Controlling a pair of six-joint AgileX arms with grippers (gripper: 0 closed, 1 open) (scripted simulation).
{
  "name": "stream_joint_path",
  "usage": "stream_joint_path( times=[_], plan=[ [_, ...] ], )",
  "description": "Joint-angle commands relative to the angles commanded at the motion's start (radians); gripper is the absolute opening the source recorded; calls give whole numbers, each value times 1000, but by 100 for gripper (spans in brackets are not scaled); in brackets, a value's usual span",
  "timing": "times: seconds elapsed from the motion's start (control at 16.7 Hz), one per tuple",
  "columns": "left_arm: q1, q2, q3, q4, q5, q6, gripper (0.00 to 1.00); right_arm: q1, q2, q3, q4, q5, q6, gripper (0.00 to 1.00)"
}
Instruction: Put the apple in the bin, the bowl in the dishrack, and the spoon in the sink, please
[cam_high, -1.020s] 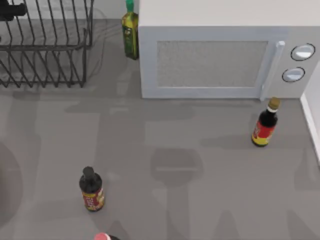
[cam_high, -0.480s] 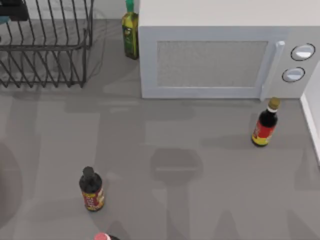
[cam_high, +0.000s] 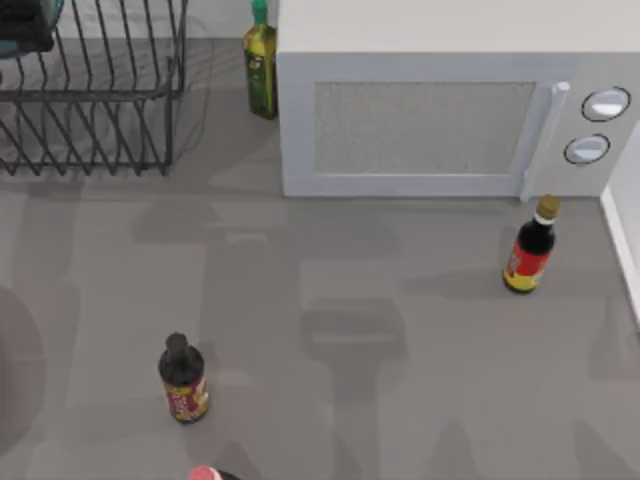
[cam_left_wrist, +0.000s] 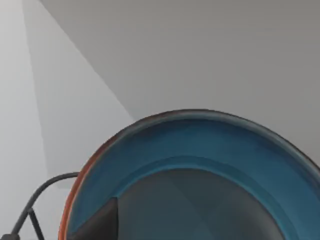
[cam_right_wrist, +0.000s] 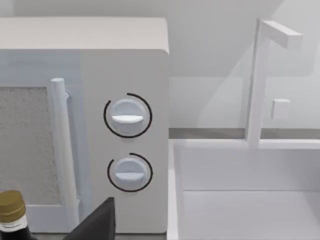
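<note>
- Far left corner of the desk (cam_high: 420, 330): the left gripper (cam_high: 24, 38) is over the dark thin-wire dishrack (cam_high: 100, 100) with its upright prongs and tall barred sides.
- It has the large, deep, round bowl (cam_left_wrist: 200, 145), teal-blue inside with a thin reddish-brown rim. In the left wrist view one of its dark fingers (cam_left_wrist: 95, 225) lies against the inside wall, clamped on the bowl at the rim.
- From above, a slice of the bowl shows at the rack's far left corner, behind the bars. I cannot tell whether it rests on the prongs or hangs above them.
- One bent rack wire curves just beside the bowl's rim, with a plain pale wall beyond.
- The right gripper (cam_right_wrist: 100, 225) faces the far right end of the desk. I cannot tell whether its grip is wide or closed.
- Ahead of it are the boxy white microwave (cam_right_wrist: 125, 125) and its two round dials, one above the other.
- Right of the microwave is the white sink (cam_right_wrist: 240, 200) with a square-edged white tap (cam_right_wrist: 260, 75).
- A dark sauce bottle with a gold cap and red-and-yellow label (cam_high: 528, 250) stands upright in front of the microwave's handle side.
- A green-capped olive oil bottle (cam_high: 260, 70) stands between the dishrack and the microwave, at the far edge.
- A second dark bottle with a red label (cam_high: 183, 380) stands near left, well apart from both.
- A pink-capped bottle (cam_high: 205, 473) pokes in at the near edge, just right of it.
</note>
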Motion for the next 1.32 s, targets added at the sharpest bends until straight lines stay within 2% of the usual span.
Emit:
stream_joint_path(
  times=[0.3,0.96,1.14,1.32],
  plan=[
    [-9,-325,-171,-154,-23,-1,100,0,0,0,0,0,0,100],
    [-50,-1400,-687,-616,-81,-25,100,0,0,0,0,0,0,100],
    [-59,-1578,-800,-718,-92,-22,100,0,0,0,0,0,0,100],
    [-64,-1660,-861,-773,-98,-20,100,0,0,0,0,0,0,100]
  ],
)
